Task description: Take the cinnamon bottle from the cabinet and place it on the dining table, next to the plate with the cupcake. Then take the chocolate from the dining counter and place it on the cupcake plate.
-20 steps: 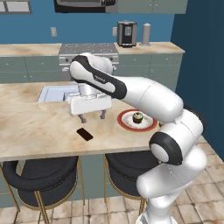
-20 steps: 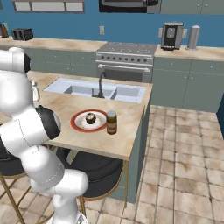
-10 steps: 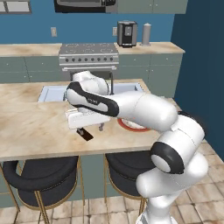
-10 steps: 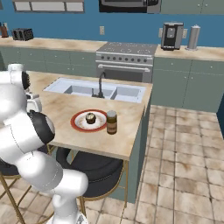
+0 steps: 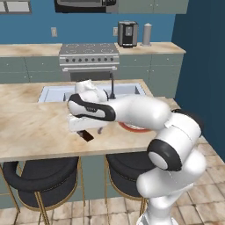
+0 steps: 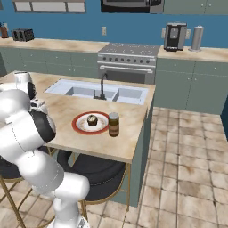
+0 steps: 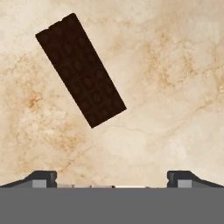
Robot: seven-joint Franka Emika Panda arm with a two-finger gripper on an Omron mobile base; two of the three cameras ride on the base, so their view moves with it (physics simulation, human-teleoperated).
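Chocolate [image 5: 88, 136], a thin dark rectangular slab, lies flat on the veined beige marble-look counter [image 5: 30, 132] directly under the white hand in the left base view. From the right base view, a brown-filled cinnamon bottle [image 6: 113, 124] with pale lid stands upright just beside the red-rimmed round plate [image 6: 80, 126] carrying the cupcake [image 6: 91, 120]. Hand view: chocolate [image 7: 80, 70], scored into small squares, sits diagonally ahead of the gripper [image 7: 112, 178], apart from both fingertips [image 7: 43, 176], which are spread wide, holding nothing.
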